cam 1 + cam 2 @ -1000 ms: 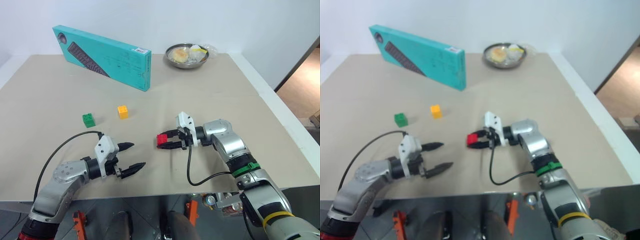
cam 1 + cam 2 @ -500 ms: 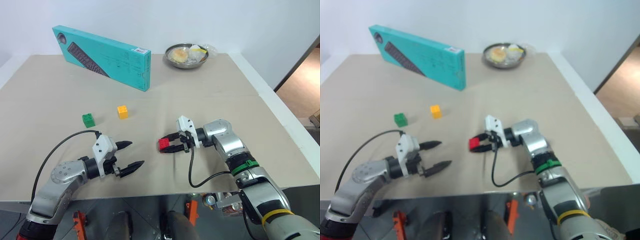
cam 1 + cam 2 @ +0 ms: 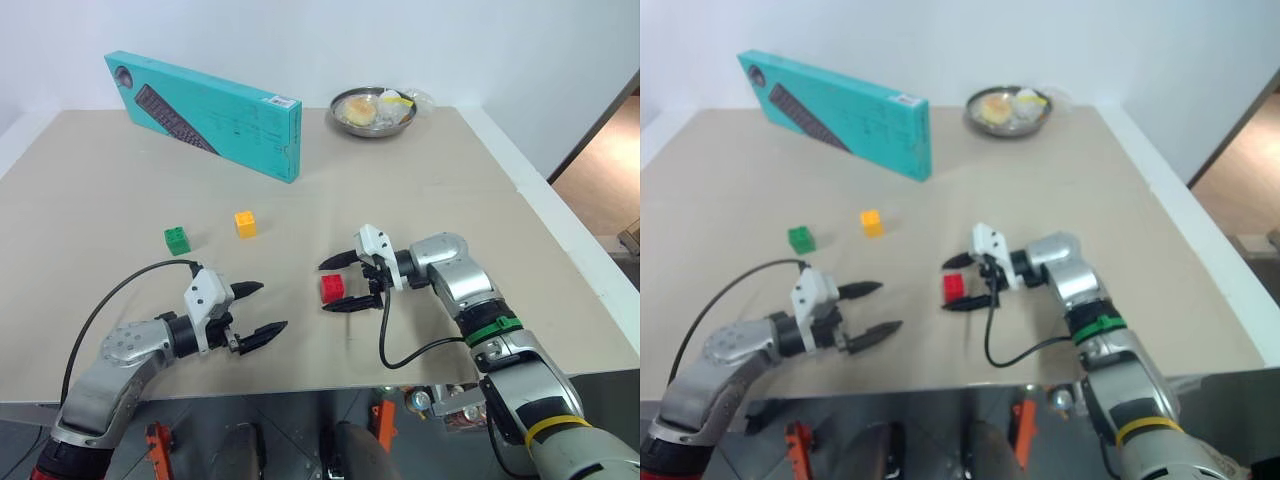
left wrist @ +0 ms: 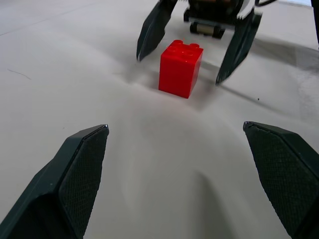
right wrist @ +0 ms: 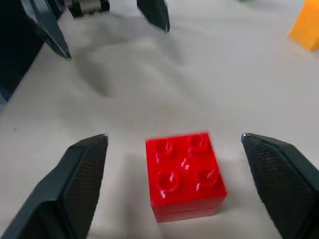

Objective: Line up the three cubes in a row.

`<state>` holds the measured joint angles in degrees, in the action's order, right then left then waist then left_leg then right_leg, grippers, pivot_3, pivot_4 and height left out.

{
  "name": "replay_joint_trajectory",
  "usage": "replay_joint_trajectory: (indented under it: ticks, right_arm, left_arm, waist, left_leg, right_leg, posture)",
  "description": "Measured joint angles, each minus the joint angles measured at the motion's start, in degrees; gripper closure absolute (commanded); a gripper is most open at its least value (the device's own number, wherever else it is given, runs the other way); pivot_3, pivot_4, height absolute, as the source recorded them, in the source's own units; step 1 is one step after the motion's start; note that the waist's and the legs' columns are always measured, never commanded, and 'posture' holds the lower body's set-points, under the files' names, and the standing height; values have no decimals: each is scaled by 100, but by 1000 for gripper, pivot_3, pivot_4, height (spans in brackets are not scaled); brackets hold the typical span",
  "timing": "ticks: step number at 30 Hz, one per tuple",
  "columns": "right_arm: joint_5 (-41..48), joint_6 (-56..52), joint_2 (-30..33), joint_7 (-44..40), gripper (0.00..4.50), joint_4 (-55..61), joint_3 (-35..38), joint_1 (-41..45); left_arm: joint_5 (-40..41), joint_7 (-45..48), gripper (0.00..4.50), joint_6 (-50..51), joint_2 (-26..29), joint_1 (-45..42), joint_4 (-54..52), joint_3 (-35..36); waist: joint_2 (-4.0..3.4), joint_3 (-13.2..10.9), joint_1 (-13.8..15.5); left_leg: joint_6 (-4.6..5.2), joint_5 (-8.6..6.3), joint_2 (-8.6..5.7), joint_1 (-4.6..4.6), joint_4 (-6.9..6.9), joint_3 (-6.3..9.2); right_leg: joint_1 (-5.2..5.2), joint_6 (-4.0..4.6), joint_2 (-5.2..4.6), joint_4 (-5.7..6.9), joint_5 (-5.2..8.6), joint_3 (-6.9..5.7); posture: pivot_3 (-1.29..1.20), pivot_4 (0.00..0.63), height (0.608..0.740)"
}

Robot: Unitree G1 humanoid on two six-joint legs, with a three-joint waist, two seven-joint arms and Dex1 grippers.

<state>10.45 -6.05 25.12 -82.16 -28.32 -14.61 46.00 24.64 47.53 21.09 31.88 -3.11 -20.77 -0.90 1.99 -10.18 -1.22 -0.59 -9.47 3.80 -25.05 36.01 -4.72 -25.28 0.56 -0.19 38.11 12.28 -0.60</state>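
Since a second ago the right claw (image 3: 343, 285) has let go and spread, leaving the red cube (image 3: 332, 288) on the desk (image 3: 480, 210) between its fingers, while green (image 3: 177, 239) and yellow (image 3: 245, 223) sit beyond the wide-open left claw (image 3: 263, 309), unaligned.

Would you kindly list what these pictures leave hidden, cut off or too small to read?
- Teal keyboard box: label print too small to read in the eye views.
- Metal bowl: its contents are too small to identify there.
- Yellow-orange cube: cut off by the right wrist view's edge.
- Red cube: its far side, facing the right claw, is hidden in the left wrist view.
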Motion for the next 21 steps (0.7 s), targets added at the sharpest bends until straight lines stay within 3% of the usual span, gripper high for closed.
replay_joint_trajectory:
  ticks: [10,17,21]
  right_arm:
    - [966,-1699,-266,1602,39,2459,846,-597]
    - [1051,-1891,-303,2239,39,3006,842,-933]
    - [997,-1781,-289,2409,39,3068,821,-962]
  left_arm:
    - [-130,-1363,0,-234,-668,-94,287,898]
    - [-526,-2126,0,-374,-1096,-843,810,913]
    - [-754,-2235,0,-385,-1071,-1395,1415,837]
  waist:
    - [1,1,9]
    - [2,1,18]
    - [2,1,12]
  left_leg:
    - [-1,0,4,-2,1,5]
    - [2,1,-8,-5,22,1]
    - [3,2,-10,-4,24,-4]
  right_leg:
    - [2,0,-17,1,0,-5]
    - [7,-18,-8,1,-11,-3]
    - [6,-21,-4,1,-16,-1]
  posture:
    - [0,150,740]
    - [0,150,740]
    - [0,150,740]
